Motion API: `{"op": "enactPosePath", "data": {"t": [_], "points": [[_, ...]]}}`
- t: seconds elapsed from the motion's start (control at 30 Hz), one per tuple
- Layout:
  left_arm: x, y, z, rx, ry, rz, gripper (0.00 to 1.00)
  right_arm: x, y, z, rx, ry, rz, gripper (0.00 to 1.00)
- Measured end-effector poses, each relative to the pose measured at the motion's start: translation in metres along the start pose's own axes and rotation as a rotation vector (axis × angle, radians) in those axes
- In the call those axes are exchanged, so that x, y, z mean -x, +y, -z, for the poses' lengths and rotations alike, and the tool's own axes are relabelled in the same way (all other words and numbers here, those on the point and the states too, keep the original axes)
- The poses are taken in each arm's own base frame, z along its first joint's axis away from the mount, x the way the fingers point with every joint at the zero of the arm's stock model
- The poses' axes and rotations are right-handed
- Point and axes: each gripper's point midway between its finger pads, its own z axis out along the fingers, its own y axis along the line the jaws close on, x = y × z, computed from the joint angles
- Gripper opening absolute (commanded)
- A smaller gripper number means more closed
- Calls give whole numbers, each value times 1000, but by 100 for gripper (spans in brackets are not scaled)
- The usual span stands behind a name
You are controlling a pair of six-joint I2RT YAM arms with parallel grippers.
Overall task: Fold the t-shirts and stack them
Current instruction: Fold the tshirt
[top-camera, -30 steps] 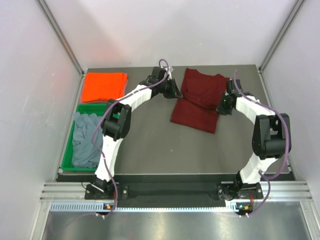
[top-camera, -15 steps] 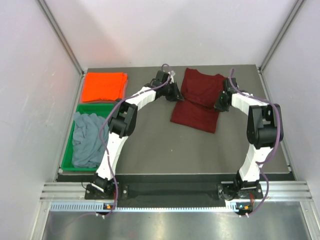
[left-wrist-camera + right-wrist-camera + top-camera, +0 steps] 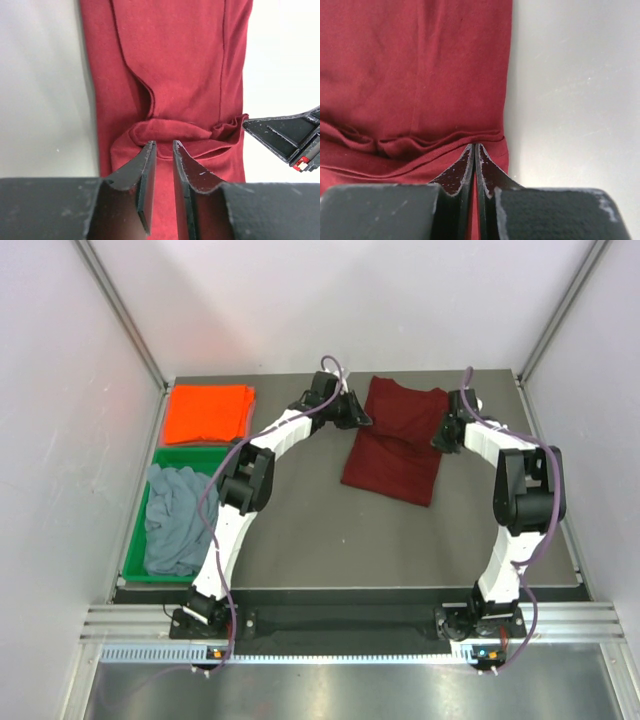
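The dark maroon t-shirt [image 3: 392, 445] lies at the back middle of the table, partly folded. My left gripper [image 3: 358, 416] is at its far left edge. In the left wrist view its jaws [image 3: 163, 146] stand a narrow gap apart over the bunched collar end of the shirt [image 3: 170, 75]. My right gripper [image 3: 446, 433] is at the shirt's far right edge. In the right wrist view it [image 3: 475, 146] is shut on the shirt's edge [image 3: 415, 65], with cloth wrinkled at its tips. The orange t-shirt [image 3: 208, 412] lies folded at the back left. The grey-blue t-shirt [image 3: 172, 518] is crumpled in the tray.
A green plastic tray [image 3: 135, 540] sits at the left edge and holds the grey-blue shirt. Metal frame posts and white walls enclose the table. The right gripper's tip [image 3: 285, 137] shows at the right of the left wrist view.
Both grippers have moved toward the back of the table, beside the middle of the maroon shirt's sides. The left one is at the shirt's edge.
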Motion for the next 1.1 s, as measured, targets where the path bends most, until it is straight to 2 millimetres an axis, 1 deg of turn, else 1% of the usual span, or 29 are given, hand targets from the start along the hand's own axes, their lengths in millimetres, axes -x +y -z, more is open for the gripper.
{"op": "enactPosePath", "data": {"t": [0.13,0.2,0.37,0.5,0.57,0.67,0.73,0.77,0.83,0.87,0.9,0.97,1.1], "points": [[2,8,-5,6,-9,7,27,3,-3,-6,-7,-3,-6,1],[3,16,-7,15,-9,13,28,1,-5,-9,-14,2,-6,1],[10,32,-2,58,-27,5,29,-3,-8,-14,-30,10,-6,1],[9,47,1,103,-31,-3,29,-2,-10,-15,-41,6,-14,1],[7,49,1,113,-30,-12,29,-2,-11,-15,-47,3,-18,1],[4,46,1,113,-24,-25,29,-1,-13,-15,-58,-3,-22,2],[1,44,2,116,-14,-34,29,0,-13,-15,-57,-3,-21,5],[-1,44,4,125,-7,-37,30,1,-12,-15,-56,-1,-21,11],[-8,44,10,146,15,-48,33,5,-9,-12,-43,-1,-15,18],[-12,45,14,159,25,-52,34,7,-6,-10,-32,0,-11,25],[-16,46,19,177,37,-59,37,9,-4,-6,-20,2,-7,27],[-23,47,32,206,58,-75,38,11,2,4,5,11,1,33],[-41,44,62,219,101,-92,38,13,14,36,79,25,19,37]]}}
